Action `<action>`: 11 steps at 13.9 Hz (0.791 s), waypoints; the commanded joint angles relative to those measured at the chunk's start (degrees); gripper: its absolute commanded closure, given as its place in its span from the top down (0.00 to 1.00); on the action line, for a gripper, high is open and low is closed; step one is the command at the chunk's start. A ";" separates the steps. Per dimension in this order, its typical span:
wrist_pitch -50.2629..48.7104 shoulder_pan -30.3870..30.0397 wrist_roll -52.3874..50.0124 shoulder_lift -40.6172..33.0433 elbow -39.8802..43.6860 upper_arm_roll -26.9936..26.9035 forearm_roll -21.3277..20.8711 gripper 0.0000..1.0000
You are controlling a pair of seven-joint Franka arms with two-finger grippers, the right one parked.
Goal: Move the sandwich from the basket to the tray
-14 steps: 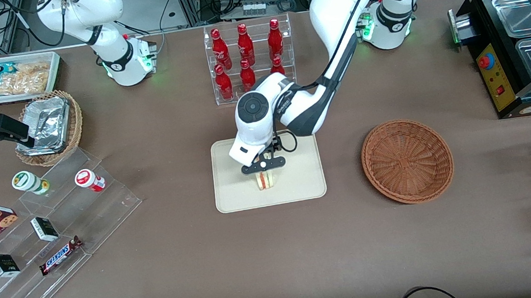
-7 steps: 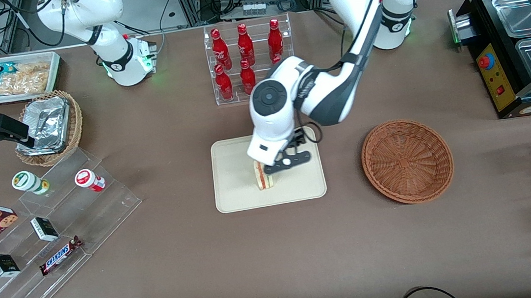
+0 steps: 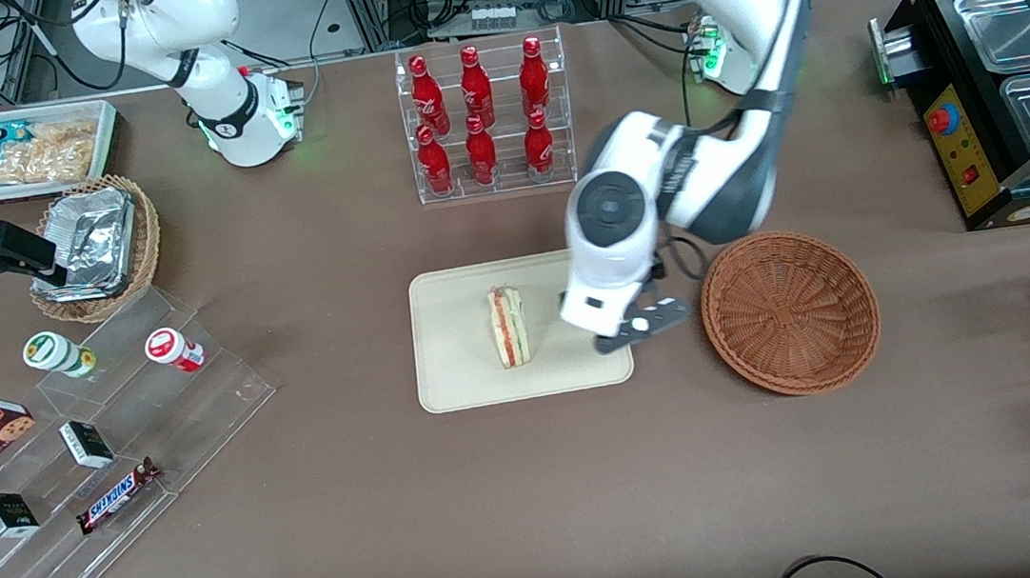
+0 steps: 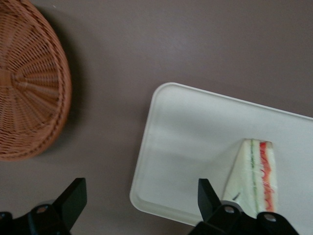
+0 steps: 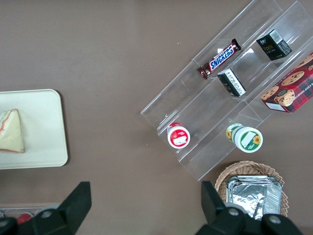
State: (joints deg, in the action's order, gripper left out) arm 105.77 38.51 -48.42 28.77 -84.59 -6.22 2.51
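The sandwich point(image 3: 508, 327) stands on its edge in the middle of the cream tray point(image 3: 457, 372), its red and green filling facing up. It also shows in the left wrist view point(image 4: 254, 174) on the tray point(image 4: 186, 132). My left gripper point(image 3: 641, 325) is open and empty, raised above the tray's edge nearest the reddish-brown basket point(image 3: 790, 311), between sandwich and basket. In the wrist view its fingers point(image 4: 73, 198) straddle the tray's corner, and the empty basket point(image 4: 27, 93) lies beside it.
A clear rack of red bottles point(image 3: 482, 115) stands farther from the camera than the tray. A clear stepped stand with snacks point(image 3: 90, 439), a lighter basket with foil point(image 3: 94, 242) and a white bin point(image 3: 36, 148) lie toward the parked arm's end. A black food warmer point(image 3: 996, 85) stands toward the working arm's end.
My gripper let go of the sandwich, rose, and moved away from it toward the basket. The sandwich stays standing on the tray.
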 commanded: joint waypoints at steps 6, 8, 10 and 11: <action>-0.47 -10.63 16.32 -14.69 -15.15 0.25 0.66 1.00; -2.05 -13.36 20.80 -17.59 -17.10 0.25 0.66 1.00; -6.16 -18.35 25.63 -20.58 -17.45 1.29 0.57 1.00; -8.80 -20.99 29.05 -21.73 -17.28 2.69 0.66 1.00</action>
State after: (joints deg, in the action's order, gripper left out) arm 100.24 22.15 -24.47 11.39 -99.62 -6.01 2.58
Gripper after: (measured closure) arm 0.000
